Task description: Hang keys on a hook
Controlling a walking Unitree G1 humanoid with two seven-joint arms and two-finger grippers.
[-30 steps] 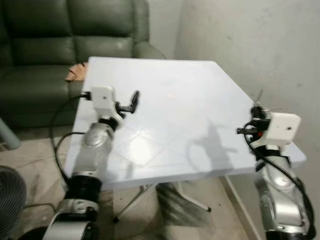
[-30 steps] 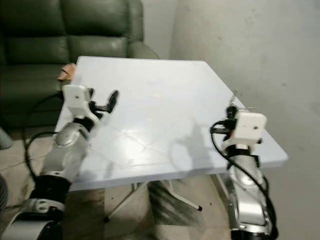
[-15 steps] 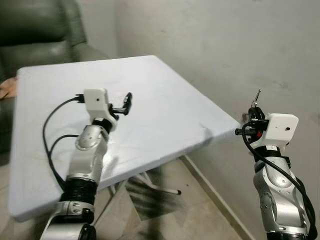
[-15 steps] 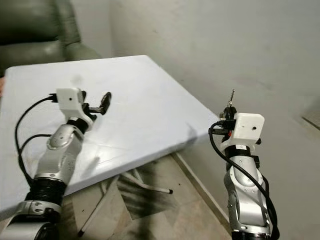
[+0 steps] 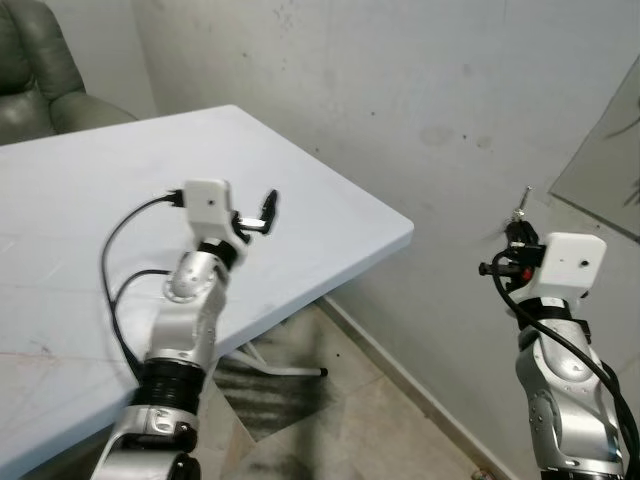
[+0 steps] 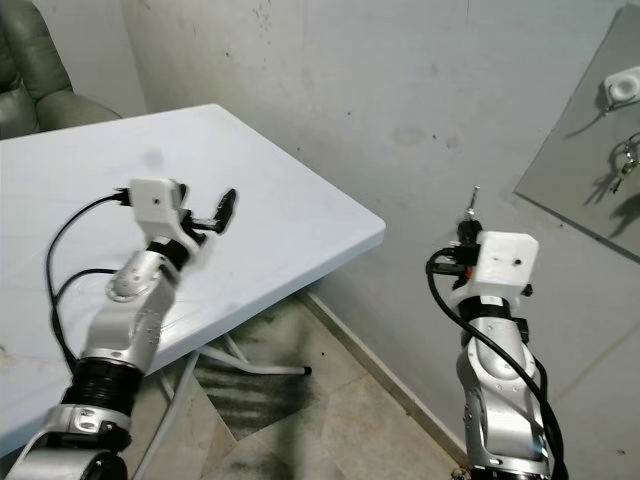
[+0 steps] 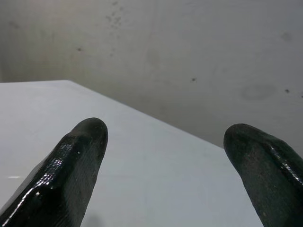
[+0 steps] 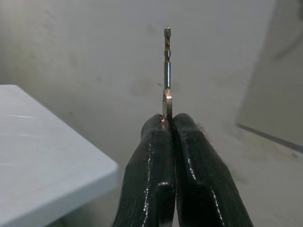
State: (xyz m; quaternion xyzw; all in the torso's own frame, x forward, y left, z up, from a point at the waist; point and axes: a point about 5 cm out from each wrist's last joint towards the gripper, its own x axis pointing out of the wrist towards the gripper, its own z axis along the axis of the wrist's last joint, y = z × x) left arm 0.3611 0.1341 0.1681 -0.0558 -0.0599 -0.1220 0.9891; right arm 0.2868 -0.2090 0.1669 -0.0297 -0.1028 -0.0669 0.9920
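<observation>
Far left: corner of a dark green leather sofa (image 5: 35, 75) behind a flat white plastic folding table (image 5: 90, 250) that spans the left half of the scene.

Left gripper (image 5: 268, 210) raised above the table near its right-hand edge, silver arm bent upward, white camera block at the wrist. Its two black fingers (image 7: 71, 170) are spread well apart with nothing between them; the wrist view looks past them over the white tabletop to the wall.

Under the table: metal folding legs (image 5: 290, 365) on a worn tiled floor (image 5: 370, 420).

Centre: grey stained plaster wall (image 5: 400, 100), running back from the table's corner.

Right gripper (image 8: 168, 124) held up in open air, well clear of the table, facing the wall. Fingers pressed together, pinching the flat head of a slim silver metal key (image 8: 167, 61); blade stands upright above the fingertips.

Far right, on the wall: a grey panel (image 6: 590, 150) carrying a small white wall hook (image 6: 622, 88), with a bunch of metal keys (image 6: 626, 158) hanging just below it. The gripped key is well apart from the hook.
</observation>
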